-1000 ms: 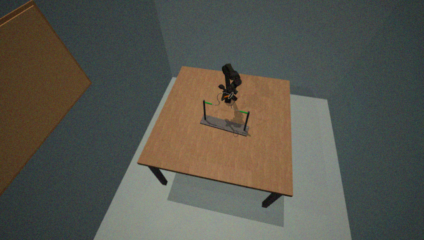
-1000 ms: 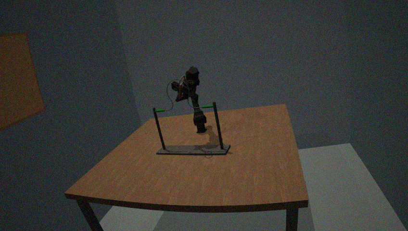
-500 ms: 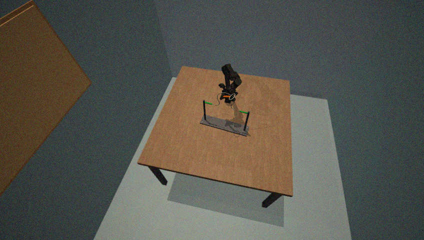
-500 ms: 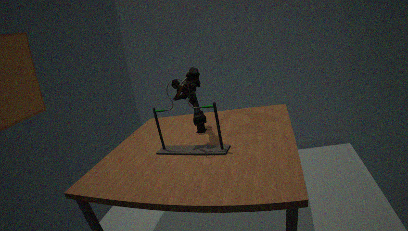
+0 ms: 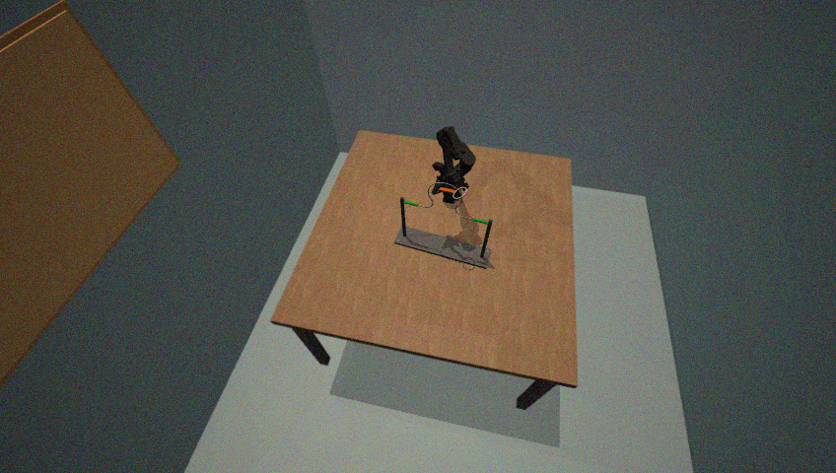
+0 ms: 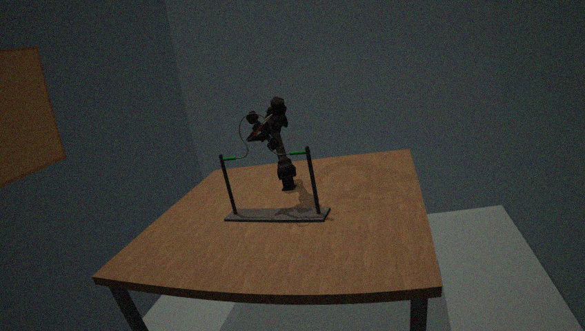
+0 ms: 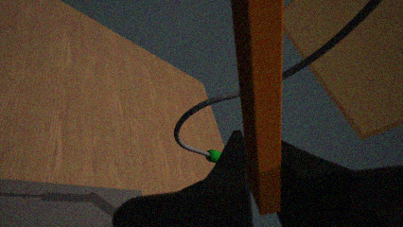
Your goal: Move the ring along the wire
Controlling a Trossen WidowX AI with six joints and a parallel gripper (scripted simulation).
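My gripper (image 5: 443,189) (image 6: 253,136) (image 7: 245,136) is shut on the orange handle (image 5: 448,190) (image 6: 257,131) (image 7: 266,109), high above the table. The pale ring (image 5: 466,190) (image 6: 268,118) is at the right side of the wire's arch in the top and exterior views, tilted, and out of the wrist view. Whether it touches the grey wire (image 6: 239,130) (image 7: 177,129) is too small to tell. A green part (image 5: 411,203) (image 6: 230,158) adjoins the left post (image 5: 403,220) (image 6: 228,186); another green part (image 5: 480,221) (image 6: 298,152) adjoins the right post (image 5: 486,239) (image 6: 312,180).
The posts stand on a grey base (image 5: 422,238) (image 6: 254,214) on the wooden table (image 5: 375,293) (image 6: 262,262). The arm stands behind the wire in the top and exterior views. In the wrist view the wire passes behind the handle. A wooden panel (image 5: 70,175) (image 6: 28,114) is at the far left.
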